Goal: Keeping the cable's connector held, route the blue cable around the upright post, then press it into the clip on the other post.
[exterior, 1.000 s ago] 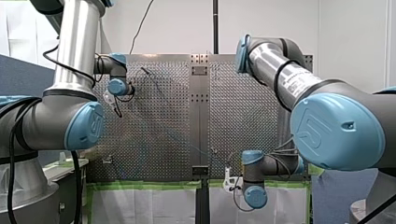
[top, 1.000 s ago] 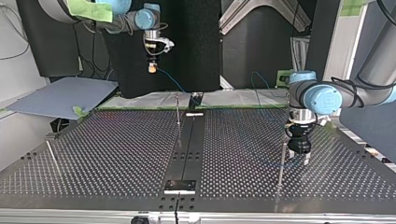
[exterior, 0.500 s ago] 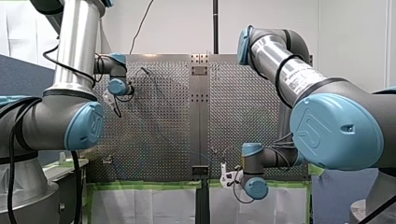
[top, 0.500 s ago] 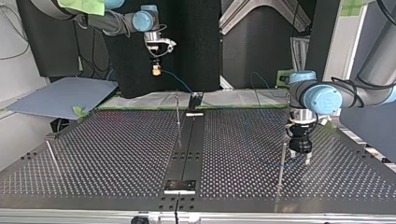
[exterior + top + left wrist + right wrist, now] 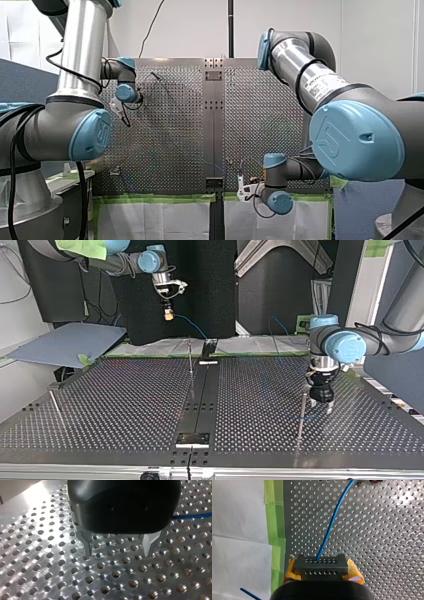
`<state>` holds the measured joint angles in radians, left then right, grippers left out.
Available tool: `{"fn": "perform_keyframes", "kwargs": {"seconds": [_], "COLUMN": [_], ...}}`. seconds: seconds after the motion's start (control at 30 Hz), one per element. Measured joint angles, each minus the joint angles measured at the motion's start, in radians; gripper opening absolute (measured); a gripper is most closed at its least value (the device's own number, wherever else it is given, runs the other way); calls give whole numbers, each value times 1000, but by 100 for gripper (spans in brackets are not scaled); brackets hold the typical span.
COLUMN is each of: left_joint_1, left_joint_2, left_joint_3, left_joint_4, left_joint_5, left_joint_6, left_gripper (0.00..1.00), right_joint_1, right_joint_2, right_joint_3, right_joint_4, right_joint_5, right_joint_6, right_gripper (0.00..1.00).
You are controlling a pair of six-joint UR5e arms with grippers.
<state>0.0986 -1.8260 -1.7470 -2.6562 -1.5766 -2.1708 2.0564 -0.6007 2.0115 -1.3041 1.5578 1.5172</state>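
My right gripper (image 5: 322,578) has its yellow pads shut on the grey connector (image 5: 321,566), held in the air off the table's edge. The blue cable (image 5: 332,522) runs from the connector out over the perforated plate. In the top view the right gripper (image 5: 169,315) hangs at the back left, with the cable (image 5: 192,329) sloping down toward a thin upright post (image 5: 190,357) in the middle. My left gripper (image 5: 118,552) stands open just above the plate with nothing between its metal fingers, and a stretch of cable (image 5: 190,517) lies beside it. It sits (image 5: 320,407) close to a second post (image 5: 301,415).
A third thin post (image 5: 56,407) stands at the top view's left. A dark rail (image 5: 200,400) runs down the middle of the table. Green tape (image 5: 275,530) and white sheet border the plate's edge by my right gripper. A grey board (image 5: 65,342) lies at the back left.
My right gripper has carried the connector a little to the top view's right and slightly lower, its wrist turning. My left gripper has stayed in place, open.
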Motion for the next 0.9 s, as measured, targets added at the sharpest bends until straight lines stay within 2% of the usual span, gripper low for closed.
{"fn": "perform_keyframes", "kwargs": {"seconds": [0.1, 0.5, 0.63, 0.9], "left_joint_1": [0, 5, 8, 8], "left_joint_2": [0, 0, -1, 0], "left_joint_3": [0, 0, 0, 0], "left_joint_4": [-19, -141, -174, -194], "left_joint_5": [-2, -63, -43, 33], "left_joint_6": [-31, -156, -191, -271], "left_gripper": [100, 100, 100, 100], "right_joint_1": [-5, -16, -17, -18], "right_joint_2": [0, 0, 0, 1], "right_joint_3": [0, 0, 0, 0], "right_joint_4": [1, 3, 3, 0], "right_joint_5": [-5, -20, -24, -36], "right_joint_6": [-1, -4, -7, -10], "right_gripper": [0, 0, 0, 0]}}
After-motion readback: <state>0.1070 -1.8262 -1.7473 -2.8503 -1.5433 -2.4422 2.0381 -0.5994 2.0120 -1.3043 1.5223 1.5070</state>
